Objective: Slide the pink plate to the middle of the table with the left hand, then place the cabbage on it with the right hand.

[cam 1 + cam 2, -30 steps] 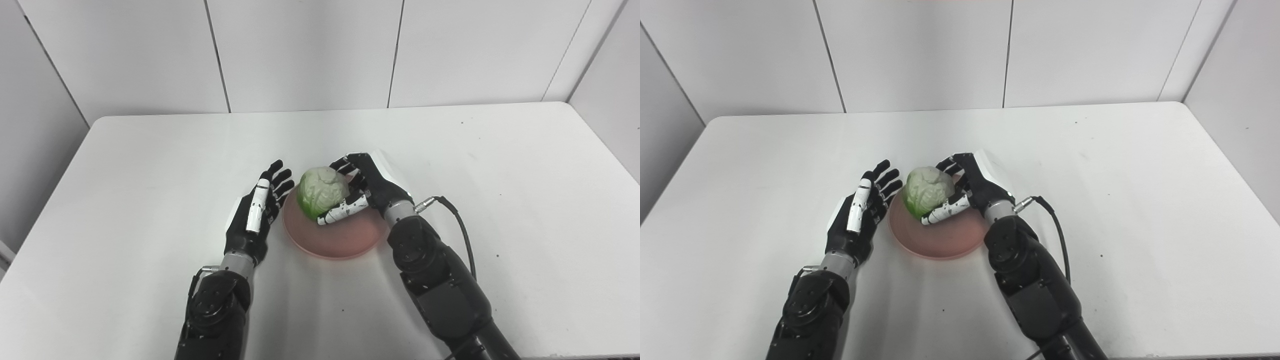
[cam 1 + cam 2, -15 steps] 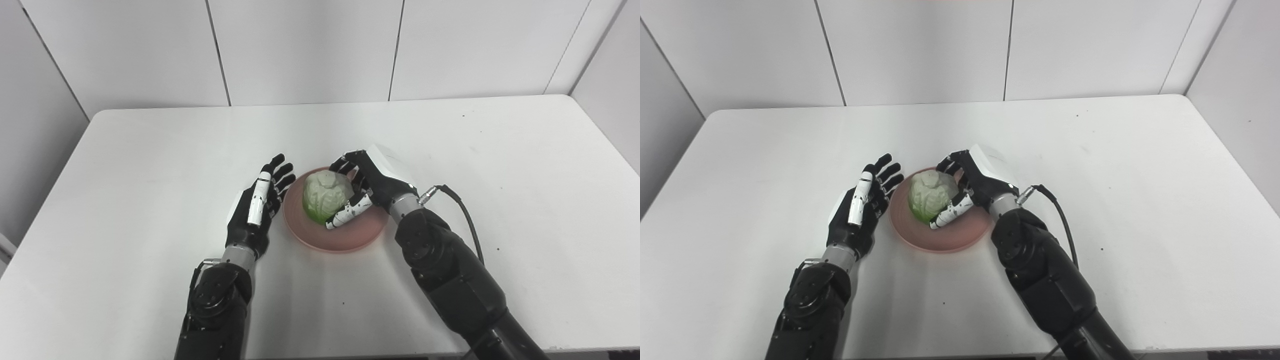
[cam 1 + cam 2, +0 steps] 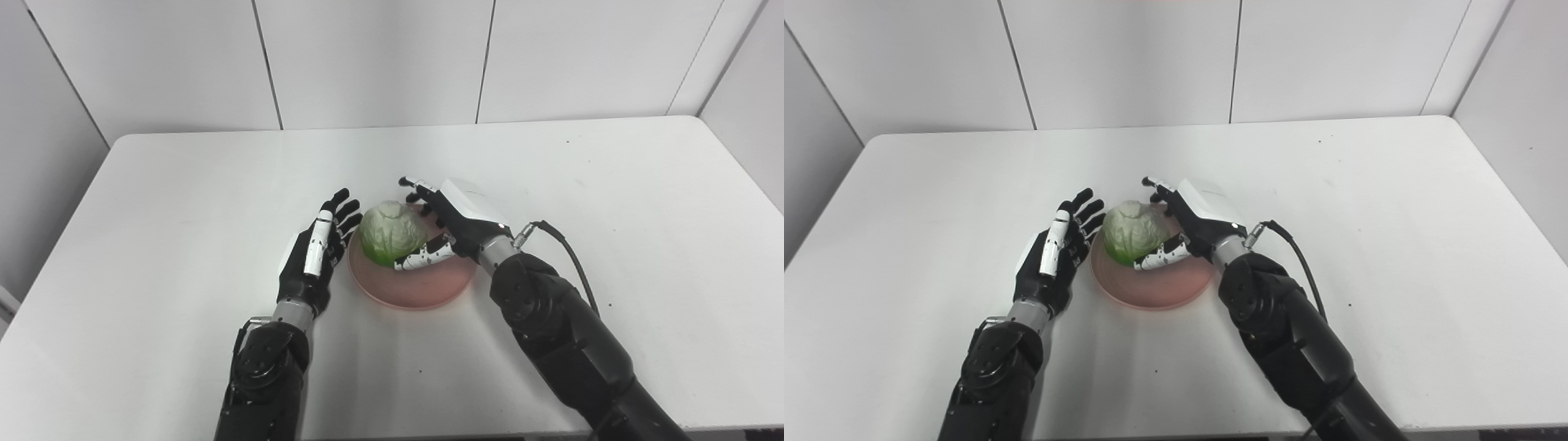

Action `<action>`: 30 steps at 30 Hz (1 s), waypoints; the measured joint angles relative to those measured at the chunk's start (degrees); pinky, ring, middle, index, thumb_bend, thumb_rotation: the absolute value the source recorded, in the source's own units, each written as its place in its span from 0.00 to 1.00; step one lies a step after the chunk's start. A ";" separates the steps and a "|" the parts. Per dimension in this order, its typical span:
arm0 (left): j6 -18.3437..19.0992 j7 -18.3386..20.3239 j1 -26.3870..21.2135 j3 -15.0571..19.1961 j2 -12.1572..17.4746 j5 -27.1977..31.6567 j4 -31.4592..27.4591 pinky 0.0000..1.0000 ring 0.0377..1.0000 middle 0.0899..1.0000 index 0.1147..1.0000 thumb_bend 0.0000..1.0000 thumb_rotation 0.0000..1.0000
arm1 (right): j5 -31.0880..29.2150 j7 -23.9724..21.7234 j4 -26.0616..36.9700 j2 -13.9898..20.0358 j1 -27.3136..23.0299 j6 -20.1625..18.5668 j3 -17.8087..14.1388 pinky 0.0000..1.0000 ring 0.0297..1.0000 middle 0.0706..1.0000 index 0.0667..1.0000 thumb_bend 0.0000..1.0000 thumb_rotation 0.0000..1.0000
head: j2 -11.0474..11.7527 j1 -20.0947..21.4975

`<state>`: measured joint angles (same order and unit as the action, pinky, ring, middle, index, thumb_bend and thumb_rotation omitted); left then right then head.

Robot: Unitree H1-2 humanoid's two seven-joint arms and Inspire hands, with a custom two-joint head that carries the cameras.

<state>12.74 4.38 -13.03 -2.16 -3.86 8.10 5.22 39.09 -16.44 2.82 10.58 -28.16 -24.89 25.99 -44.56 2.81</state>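
The pink plate [image 3: 429,288] lies near the middle of the white table. The pale green cabbage [image 3: 391,234] rests on the plate's left part, close to the rim. My right hand [image 3: 456,220] is at the cabbage's right side, open: its fingers [image 3: 411,184] stretch out behind the cabbage and its thumb lies along the cabbage's front. My left hand [image 3: 312,257] is open, palm up on edge, just left of the plate's rim and close to the cabbage. The same scene shows in the right eye view, with the cabbage [image 3: 1133,236] on the plate [image 3: 1164,291].
The white table [image 3: 184,184] stands against grey wall panels at the back. A black cable [image 3: 563,245] loops from my right wrist over the table. The table's front edge runs just below my forearms.
My right hand's fingers have uncurled from around the cabbage and now point away behind it. The cabbage has shifted a little left on the plate. The left hand has stayed put.
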 measured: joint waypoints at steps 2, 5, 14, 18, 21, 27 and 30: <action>0.05 0.00 0.00 0.01 -0.01 0.00 0.00 0.86 0.90 0.90 0.87 0.40 1.00 | -0.01 -0.88 0.09 -0.04 -0.03 0.01 0.05 0.81 0.97 1.00 1.00 1.00 0.47 | 0.09 0.00; 0.06 0.01 0.00 0.02 -0.04 0.02 -0.04 0.86 0.91 0.91 0.88 0.40 1.00 | 0.09 -0.96 0.09 0.03 -0.03 0.15 0.04 0.90 1.00 1.00 1.00 1.00 0.51 | 0.35 0.09; 0.05 0.06 0.00 0.10 -0.03 0.16 -0.02 0.86 0.88 0.88 0.86 0.40 1.00 | -0.44 -0.14 0.78 0.93 0.02 3.42 -1.29 0.95 1.00 1.00 1.00 1.00 0.64 | 0.70 0.35; 0.05 0.06 0.01 0.08 -0.04 0.16 -0.04 0.87 0.87 0.88 0.86 0.41 1.00 | -1.12 2.52 3.47 1.25 1.64 5.73 -3.85 0.82 0.95 1.00 1.00 1.00 0.68 | 0.79 0.70; 0.04 0.13 0.03 0.07 0.12 0.15 -0.03 0.88 0.88 0.89 0.87 0.41 1.00 | -3.84 5.39 6.23 0.90 4.05 8.27 -7.47 0.83 0.94 0.99 1.00 0.97 0.74 | 0.88 0.88; -0.22 0.27 0.30 0.14 0.88 0.15 -0.19 0.88 0.88 0.89 0.87 0.41 1.00 | -7.75 12.21 8.41 -1.76 8.40 11.16 -13.54 0.83 0.92 0.96 0.98 0.82 0.99 | 1.67 1.32; -1.13 0.29 0.78 0.17 0.96 0.14 -0.33 0.88 0.88 0.88 0.87 0.41 1.00 | -9.55 14.39 8.45 -3.60 10.25 11.59 -15.52 0.88 0.95 0.97 0.97 0.73 1.00 | 1.93 1.23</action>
<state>11.61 4.67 -12.25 -1.99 -2.90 8.24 4.89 29.53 -2.05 11.27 6.98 -17.91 -13.30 10.47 -42.63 4.04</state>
